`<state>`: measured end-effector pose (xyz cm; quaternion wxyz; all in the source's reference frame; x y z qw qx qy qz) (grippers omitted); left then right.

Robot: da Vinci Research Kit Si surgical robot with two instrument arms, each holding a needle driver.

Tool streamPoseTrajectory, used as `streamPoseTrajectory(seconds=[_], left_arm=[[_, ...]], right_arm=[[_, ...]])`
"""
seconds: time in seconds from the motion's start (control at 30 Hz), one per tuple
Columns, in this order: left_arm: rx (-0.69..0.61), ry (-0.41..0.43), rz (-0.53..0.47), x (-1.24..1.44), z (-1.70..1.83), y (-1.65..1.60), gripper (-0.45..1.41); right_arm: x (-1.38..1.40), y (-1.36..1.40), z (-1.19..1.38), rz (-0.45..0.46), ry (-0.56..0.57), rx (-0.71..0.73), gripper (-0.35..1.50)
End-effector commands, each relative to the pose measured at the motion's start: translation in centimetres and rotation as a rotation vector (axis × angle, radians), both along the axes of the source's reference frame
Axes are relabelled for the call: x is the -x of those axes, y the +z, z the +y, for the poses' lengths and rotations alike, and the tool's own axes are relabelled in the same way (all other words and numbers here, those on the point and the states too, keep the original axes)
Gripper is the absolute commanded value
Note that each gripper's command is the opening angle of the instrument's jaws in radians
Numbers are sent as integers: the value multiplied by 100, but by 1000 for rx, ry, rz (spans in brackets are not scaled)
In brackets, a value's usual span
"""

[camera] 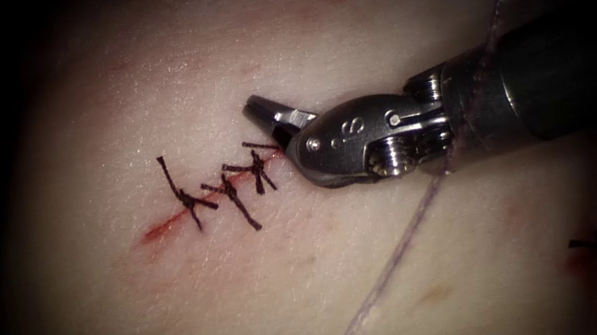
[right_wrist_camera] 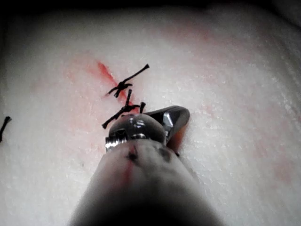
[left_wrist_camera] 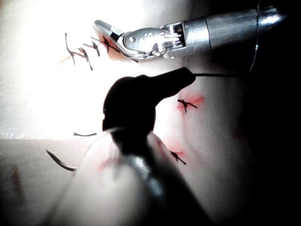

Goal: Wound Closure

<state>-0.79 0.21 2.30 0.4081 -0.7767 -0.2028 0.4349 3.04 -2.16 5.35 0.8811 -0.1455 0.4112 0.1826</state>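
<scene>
R arm's tool (camera: pixel 269 119) is coming in from 3 o'clock in endoscope view, shaft lying near level, wrist bending so tip is pointing toward 10 o'clock. Jaws are sitting close together, w/ nothing seen between them. L arm's tool (left_wrist_camera: pixel 129 106) is showing as dark silhouette in L wrist view; jaw state unclear.

surgical training bench | stitched tissue (camera: pixel 383 275) | robotic gripper (camera: pixel 266 116)
</scene>
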Motion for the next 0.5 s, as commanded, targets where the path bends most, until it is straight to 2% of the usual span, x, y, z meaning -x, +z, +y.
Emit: streamPoseTrajectory(seconds=[0.03,0.13,0.17,0.2,0.23,0.27,0.37,0.43,0.5], left_arm=[[0,3,0,7,0,7,-45],[6,9,5,15,-6,6,-45],[7,12,8,18,-8,6,-45],[8,18,12,21,-10,6,-45],[15,20,18,25,-11,6,-45],[25,24,30,31,-12,8,-45],[36,22,49,54,-10,15,-45],[42,12,63,78,-7,25,-45],[43,11,75,96,-5,33,-45]], right_arm=[[-3,1,-6,0,-4,7,-35],[7,-3,-10,8,-13,8,-35],[12,-5,-10,11,-14,9,17],[16,-8,-11,16,-17,9,57],[22,-12,-12,23,-16,12,79],[32,-18,-15,34,-17,16,86],[81,-44,-19,37,11,25,72],[135,-66,-21,10,46,28,54],[165,-76,-25,-2,49,34,49]])
